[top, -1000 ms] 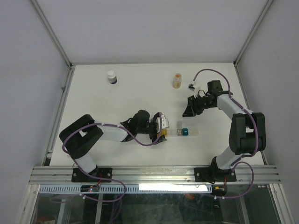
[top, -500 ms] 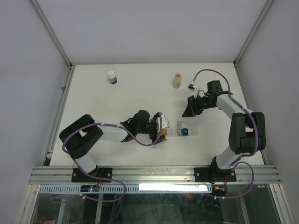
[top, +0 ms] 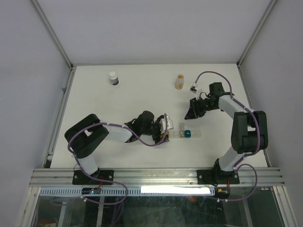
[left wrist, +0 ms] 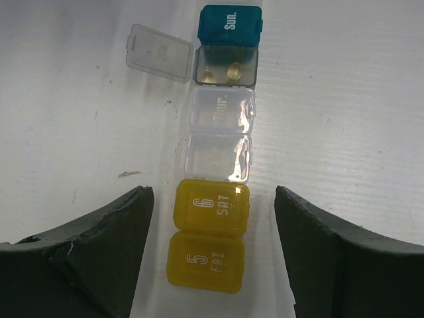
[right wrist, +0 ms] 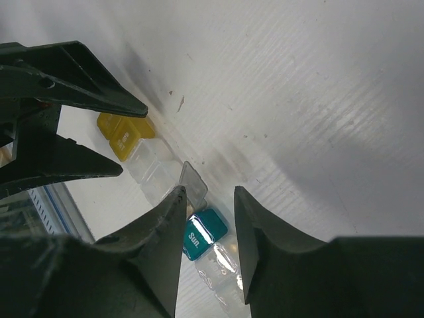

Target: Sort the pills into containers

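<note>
Our left claw stands open, one finger on each side of the yellow containers, not touching them. Past these, in one row on the counter, we see two clear sections, an open one holding two pills, then the teal container. Our right claw hangs near the row, a little open, holding nothing

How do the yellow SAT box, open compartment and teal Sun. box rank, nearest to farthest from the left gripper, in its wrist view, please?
1. yellow SAT box, low centre, between the jaws.
2. open compartment, upper middle.
3. teal Sun. box, top edge.
</note>
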Available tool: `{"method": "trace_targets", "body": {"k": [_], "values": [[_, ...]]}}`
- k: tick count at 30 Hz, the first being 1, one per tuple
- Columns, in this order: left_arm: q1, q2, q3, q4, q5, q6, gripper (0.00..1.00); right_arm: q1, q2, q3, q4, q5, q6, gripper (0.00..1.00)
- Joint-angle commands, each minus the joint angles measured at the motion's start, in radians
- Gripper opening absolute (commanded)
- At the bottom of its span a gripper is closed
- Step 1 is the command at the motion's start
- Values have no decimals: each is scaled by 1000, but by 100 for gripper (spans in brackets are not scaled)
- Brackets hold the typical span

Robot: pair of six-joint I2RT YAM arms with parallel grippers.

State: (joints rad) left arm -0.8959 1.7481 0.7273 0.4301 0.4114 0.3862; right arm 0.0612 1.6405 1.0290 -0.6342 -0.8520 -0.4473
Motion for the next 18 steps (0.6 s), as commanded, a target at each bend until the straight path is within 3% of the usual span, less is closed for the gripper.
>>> {"method": "trace_targets", "body": {"k": [1,10,18], "values": [[-1,7,38,13,0,31,72,0,21,43,11,-3,17,37],[-2,26,61,-39,35,64,56,18,57,44,39,50,66,32],[-3,33,70,-55,43,72,50,30,85,40,55,101,89,18]]}}
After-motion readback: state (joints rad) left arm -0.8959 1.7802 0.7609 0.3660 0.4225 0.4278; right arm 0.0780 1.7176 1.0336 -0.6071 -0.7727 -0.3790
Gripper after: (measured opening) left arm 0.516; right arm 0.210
